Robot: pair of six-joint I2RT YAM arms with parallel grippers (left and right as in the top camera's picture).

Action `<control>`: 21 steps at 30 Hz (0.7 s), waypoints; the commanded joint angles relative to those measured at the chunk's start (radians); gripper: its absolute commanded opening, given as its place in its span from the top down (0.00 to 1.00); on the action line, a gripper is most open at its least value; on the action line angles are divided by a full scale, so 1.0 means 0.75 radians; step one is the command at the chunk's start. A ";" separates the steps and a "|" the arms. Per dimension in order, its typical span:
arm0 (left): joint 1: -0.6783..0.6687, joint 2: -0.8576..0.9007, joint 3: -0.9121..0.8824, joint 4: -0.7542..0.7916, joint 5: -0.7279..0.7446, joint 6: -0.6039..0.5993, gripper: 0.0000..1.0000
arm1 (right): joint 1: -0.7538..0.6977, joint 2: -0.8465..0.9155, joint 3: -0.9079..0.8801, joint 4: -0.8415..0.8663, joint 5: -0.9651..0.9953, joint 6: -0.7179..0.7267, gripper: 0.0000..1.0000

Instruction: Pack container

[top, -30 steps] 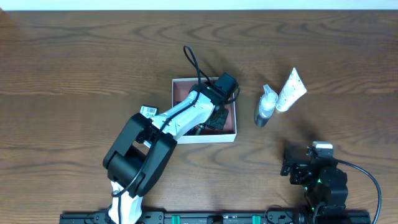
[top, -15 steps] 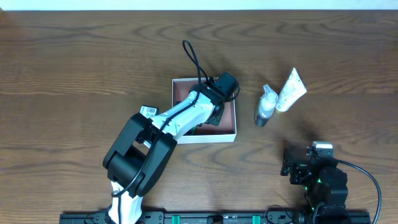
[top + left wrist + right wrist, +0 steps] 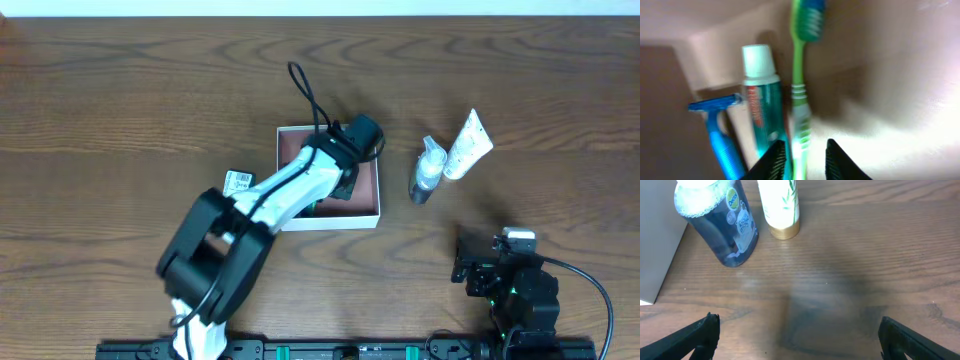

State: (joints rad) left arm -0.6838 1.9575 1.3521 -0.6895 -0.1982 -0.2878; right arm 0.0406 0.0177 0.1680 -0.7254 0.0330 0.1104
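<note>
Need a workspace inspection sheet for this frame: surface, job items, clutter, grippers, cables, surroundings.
Surface: dark wood-grain table.
Job's things: container holds green toothbrush, toothpaste tube, blue razor; clear blue bottle and white tube sit outside, to its right.
Clutter: nothing seen.
Grippers: left gripper inside container, fingers straddling toothbrush handle, grip unclear; right gripper open over bare table, holding nothing.
Cables: black cable loops above left wrist; second cable trails from right arm.
Surroundings: pale strip beyond far table edge.
</note>
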 commanded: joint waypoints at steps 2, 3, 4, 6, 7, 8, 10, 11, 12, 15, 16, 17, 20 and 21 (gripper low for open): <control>-0.011 -0.193 0.012 -0.017 0.013 -0.025 0.66 | -0.001 -0.004 -0.003 -0.005 0.000 0.001 0.01; -0.012 -0.227 0.012 -0.023 0.032 -0.033 0.65 | -0.001 -0.004 -0.003 -0.005 0.000 0.001 0.01; -0.012 -0.260 0.012 -0.029 0.048 -0.035 0.65 | -0.001 -0.004 -0.003 -0.005 0.000 0.001 0.01; -0.012 -0.336 0.013 -0.047 0.054 -0.044 0.64 | -0.001 -0.004 -0.003 -0.005 0.000 0.001 0.01; -0.012 -0.372 0.013 -0.056 0.054 -0.044 0.63 | -0.001 -0.004 -0.003 -0.005 0.000 0.001 0.01; -0.011 -0.416 0.013 -0.068 0.053 -0.043 0.61 | -0.001 -0.004 -0.003 -0.005 0.000 0.001 0.01; 0.003 -0.493 0.013 -0.104 0.031 -0.043 0.59 | -0.001 -0.004 -0.003 -0.005 0.000 0.001 0.01; 0.016 -0.525 0.013 -0.126 0.015 -0.043 0.56 | -0.001 -0.004 -0.003 -0.005 0.000 0.001 0.01; 0.039 -0.559 0.013 -0.156 -0.003 -0.043 0.54 | -0.001 -0.004 -0.003 -0.005 0.000 0.001 0.01; 0.151 -0.629 0.013 -0.251 -0.022 -0.043 0.51 | -0.001 -0.004 -0.003 -0.005 0.000 0.001 0.01; 0.198 -0.637 0.013 -0.276 -0.021 -0.043 0.49 | -0.001 -0.004 -0.003 -0.005 0.000 0.001 0.01; 0.255 -0.640 0.012 -0.303 -0.017 -0.043 0.44 | -0.001 -0.004 -0.003 -0.005 0.000 0.001 0.01; 0.416 -0.616 0.008 -0.341 0.074 0.024 0.35 | -0.001 -0.004 -0.003 -0.005 0.000 0.001 0.01; 0.451 -0.606 0.006 -0.341 0.125 0.076 0.34 | -0.001 -0.004 -0.003 -0.005 0.000 0.001 0.01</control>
State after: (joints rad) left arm -0.4217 1.4826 1.3525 -0.9356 -0.1738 -0.3038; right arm 0.0406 0.0177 0.1680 -0.7254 0.0330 0.1104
